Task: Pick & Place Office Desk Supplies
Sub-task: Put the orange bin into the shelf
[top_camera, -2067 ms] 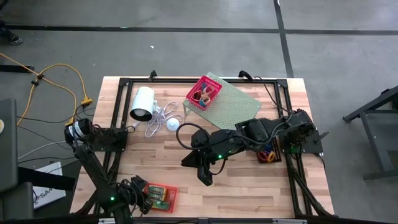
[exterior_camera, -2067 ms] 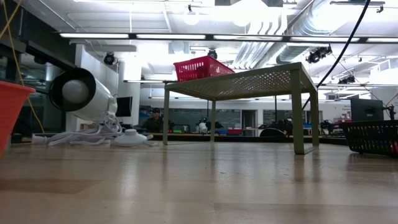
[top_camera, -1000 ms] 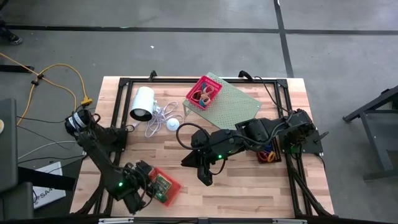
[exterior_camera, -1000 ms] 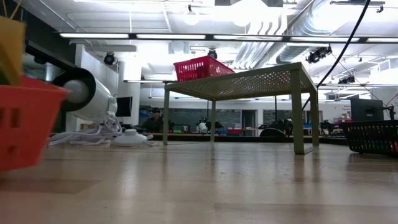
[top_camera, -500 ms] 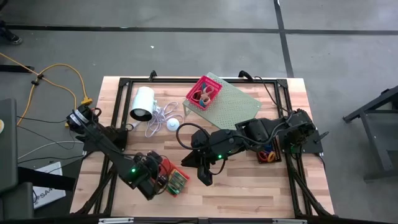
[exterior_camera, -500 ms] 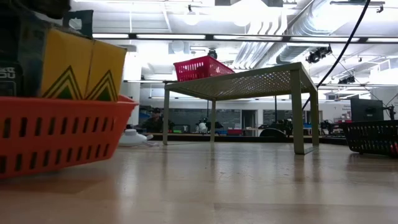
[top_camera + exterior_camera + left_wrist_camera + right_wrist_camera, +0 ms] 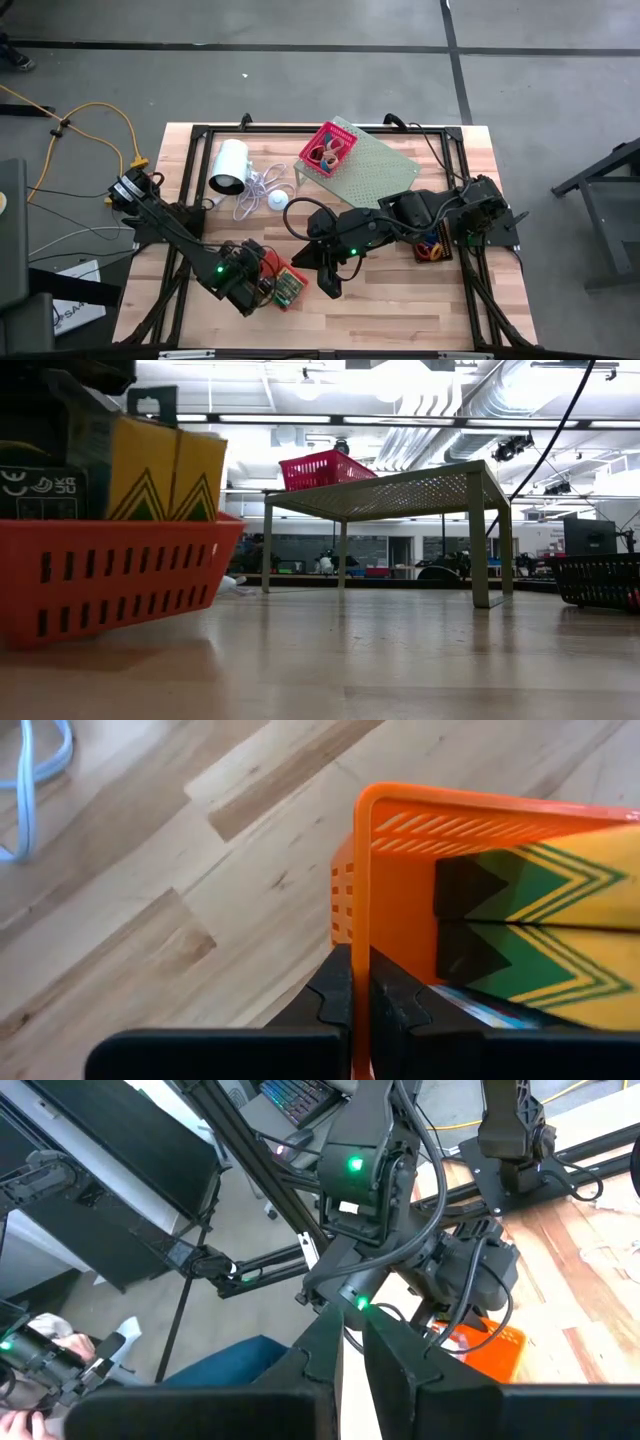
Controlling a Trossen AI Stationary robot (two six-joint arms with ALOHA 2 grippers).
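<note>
A red mesh basket (image 7: 272, 270) (image 7: 110, 575) holds two yellow-green boxes (image 7: 289, 291) (image 7: 540, 900), standing on edge inside it. It is near the table's front, left of middle. My left gripper (image 7: 262, 285) (image 7: 352, 1005) is shut on the basket's wall. My right gripper (image 7: 330, 288) (image 7: 352, 1365) hovers high over the table's middle, just right of the basket. Its fingers stand a narrow gap apart with nothing between them. My left gripper pinches the basket's side wall (image 7: 352, 935) close to a corner, with one finger (image 7: 335, 995) outside and one (image 7: 392, 1005) inside. The fingers slant down onto the rim from the table's left. The basket stays upright and low; whether its bottom touches the table I cannot tell.
A pink basket (image 7: 328, 148) with rubber-band loops sits on the pale green shelf (image 7: 375, 165) at the back. A black basket (image 7: 432, 248) with colourful clips stands at the right. A white cylinder (image 7: 228, 168) with its cord lies at the back left. Bare wood lies along the front edge.
My left gripper has carried the red basket from the near left part of the table toward its middle, a little away from the front edge. It has rolled, so the basket has turned about. In the low view the basket now fills the left side.
</note>
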